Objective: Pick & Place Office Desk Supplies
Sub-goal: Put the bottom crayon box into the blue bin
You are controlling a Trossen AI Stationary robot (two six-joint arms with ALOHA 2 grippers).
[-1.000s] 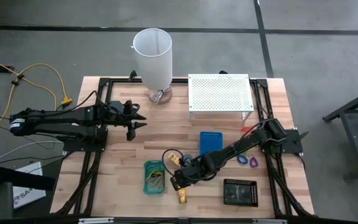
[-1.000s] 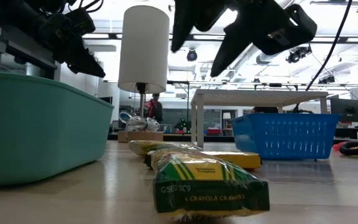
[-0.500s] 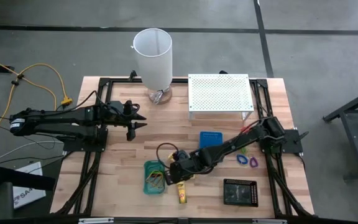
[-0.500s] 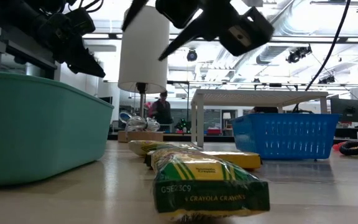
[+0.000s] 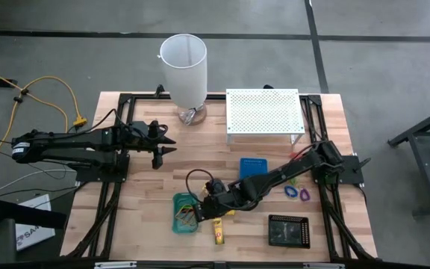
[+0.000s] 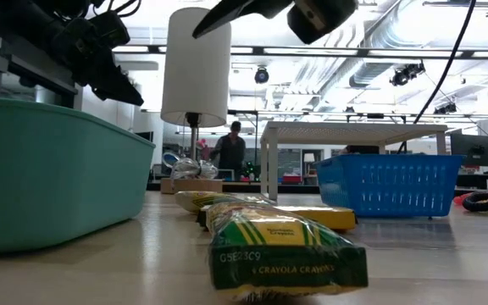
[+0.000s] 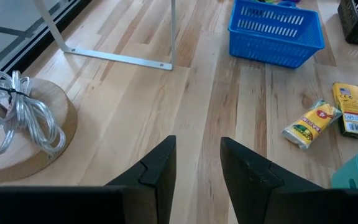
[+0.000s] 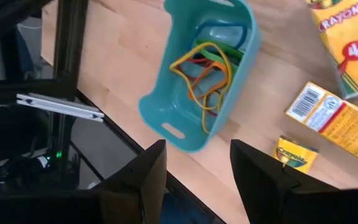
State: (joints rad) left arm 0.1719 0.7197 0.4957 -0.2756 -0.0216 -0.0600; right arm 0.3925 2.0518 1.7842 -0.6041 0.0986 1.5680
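Observation:
A teal tray [image 8: 201, 74] near the table's front edge holds several rubber-band loops [image 8: 207, 71] in red, yellow and green. My right gripper [image 8: 197, 180] hangs open above the tray's near right side [image 5: 200, 208], slanting down, with nothing between its fingers. Yellow crayon packets [image 8: 337, 121] lie flat on the wood right of the tray; one lies at the front [image 5: 217, 233]. Purple and blue clips [image 5: 297, 192] lie on the table at the right. My left gripper [image 7: 196, 168] waits open above the table's left middle [image 5: 163, 146].
A blue tray [image 5: 254, 169] stands at the middle and a black tray [image 5: 288, 230] at the front right. A white perforated shelf [image 5: 263, 112] and a tall white cylinder [image 5: 184, 63] on a wooden base stand at the back. Bare wood lies between the arms.
My right gripper has risen and gone toward the table's left edge, from over the crayon packets to over the teal tray, tipping to a flatter slant. It has stayed open.

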